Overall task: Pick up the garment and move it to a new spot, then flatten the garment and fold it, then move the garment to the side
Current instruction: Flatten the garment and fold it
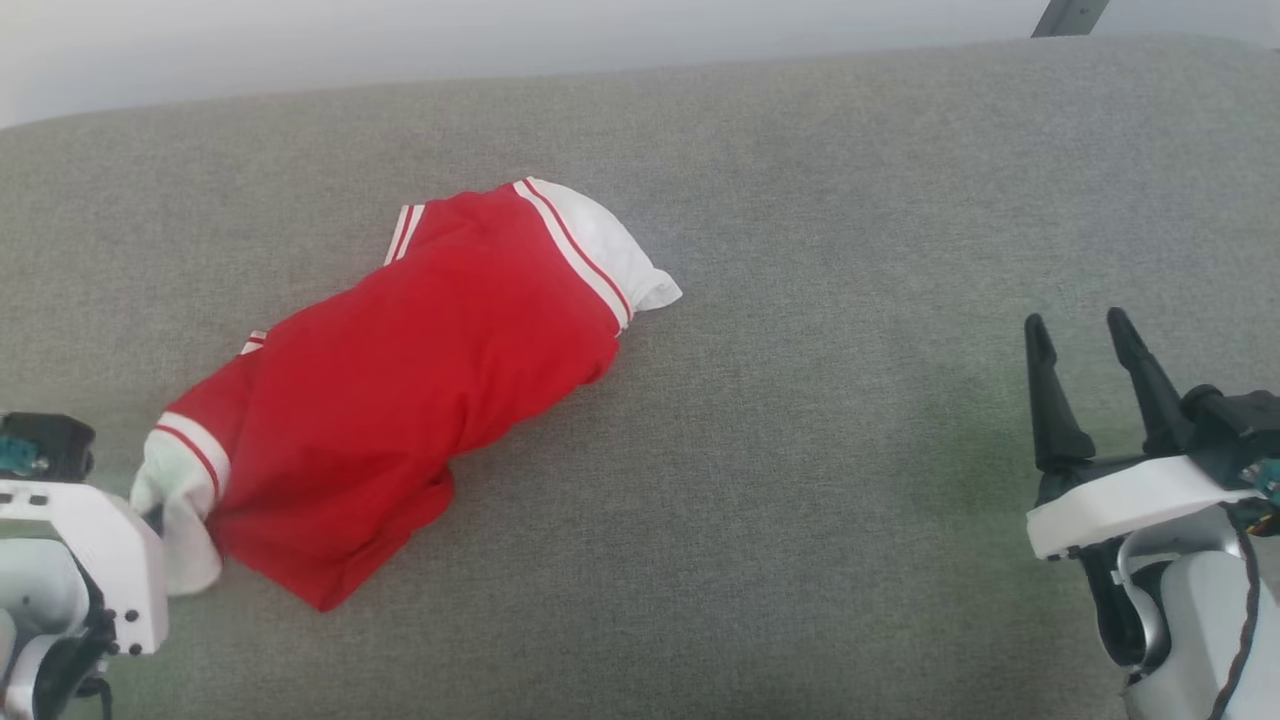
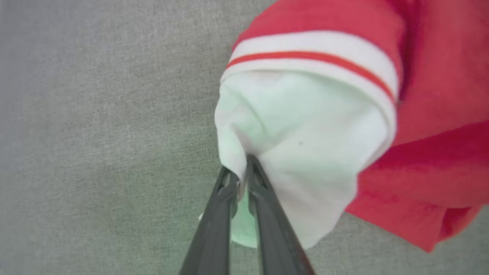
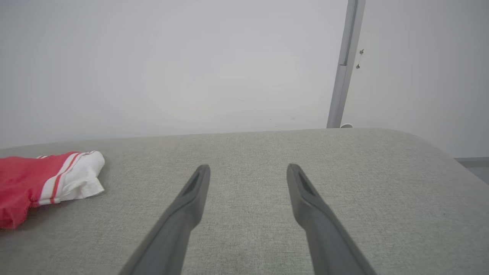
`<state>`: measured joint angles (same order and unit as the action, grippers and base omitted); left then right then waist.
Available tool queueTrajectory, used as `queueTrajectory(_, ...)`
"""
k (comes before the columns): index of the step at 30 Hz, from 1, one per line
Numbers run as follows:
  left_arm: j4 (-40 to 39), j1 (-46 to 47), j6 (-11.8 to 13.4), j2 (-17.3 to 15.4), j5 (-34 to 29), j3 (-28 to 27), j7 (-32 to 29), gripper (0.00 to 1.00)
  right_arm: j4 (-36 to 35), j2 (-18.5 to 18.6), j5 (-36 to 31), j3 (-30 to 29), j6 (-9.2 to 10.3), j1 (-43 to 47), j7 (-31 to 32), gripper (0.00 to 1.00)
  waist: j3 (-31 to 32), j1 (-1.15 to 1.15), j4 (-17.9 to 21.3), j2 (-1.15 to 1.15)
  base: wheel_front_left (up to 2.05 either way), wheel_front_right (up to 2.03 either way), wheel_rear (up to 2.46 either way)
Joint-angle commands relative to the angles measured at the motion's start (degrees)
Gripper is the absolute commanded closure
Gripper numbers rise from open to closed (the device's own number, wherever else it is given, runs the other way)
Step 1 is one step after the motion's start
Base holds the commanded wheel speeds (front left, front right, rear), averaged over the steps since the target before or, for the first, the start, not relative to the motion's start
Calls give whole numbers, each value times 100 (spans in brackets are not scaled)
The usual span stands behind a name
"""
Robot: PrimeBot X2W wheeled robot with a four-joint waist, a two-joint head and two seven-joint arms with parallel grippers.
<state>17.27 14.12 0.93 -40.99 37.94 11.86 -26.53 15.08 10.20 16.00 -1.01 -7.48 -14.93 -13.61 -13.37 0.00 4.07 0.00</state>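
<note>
Red jersey-style garment (image 1: 420,380), bunched into a long roll, lying diagonally on grey woven upholstery (image 1: 800,480), left of centre in the head view. Far sleeve (image 1: 610,245), white with red-and-white striped trim, at the upper end of the roll. Near sleeve (image 1: 180,500), likewise white with a striped band, at the lower end, close against the left arm's white wrist housing.

Left gripper (image 2: 240,168): dark fingers drawn almost together and pinched on a fold of the near sleeve, with white cloth caught between the tips in the left wrist view. Remainder of the sleeve draped to the right of the fingers, red body fabric beyond it. Fingertips hidden behind the sleeve in the head view.

Right gripper (image 1: 1077,325): at the lower right of the head view, well apart from the garment, fingers spread wide with nothing between them. Same fingers pointing across bare upholstery in the right wrist view, far sleeve at the left edge, pale wall (image 3: 191,57) and a grey upright post (image 3: 345,65) behind.
</note>
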Motion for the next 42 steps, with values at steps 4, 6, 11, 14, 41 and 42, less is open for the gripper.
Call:
queueTrajectory(4,487,274,-137,181,142,18,113,56,19,8,48,73,-1,-48,6,0,35,0,10,0,0,0,0)
queueTrajectory(6,646,370,-149,251,194,-13,185,0,29,32,54,101,-1,-46,33,0,70,0,-7,0,0,0,0)
queueTrajectory(11,766,519,-145,304,272,-55,260,0,16,120,48,120,-1,37,92,0,206,0,-134,0,0,0,0)
queueTrajectory(14,664,538,-101,318,253,-81,372,0,-9,194,52,165,-1,64,99,0,309,0,-265,0,0,0,0)
queueTrajectory(41,-1081,-844,624,1520,197,-851,3626,0,800,893,660,1062,-1,-1256,1515,0,366,0,-2052,0,0,0,0)
queueTrajectory(42,-1085,-859,607,1584,189,-824,3710,0,895,951,702,1138,-1,-1348,1622,0,332,0,-2124,0,0,0,0)
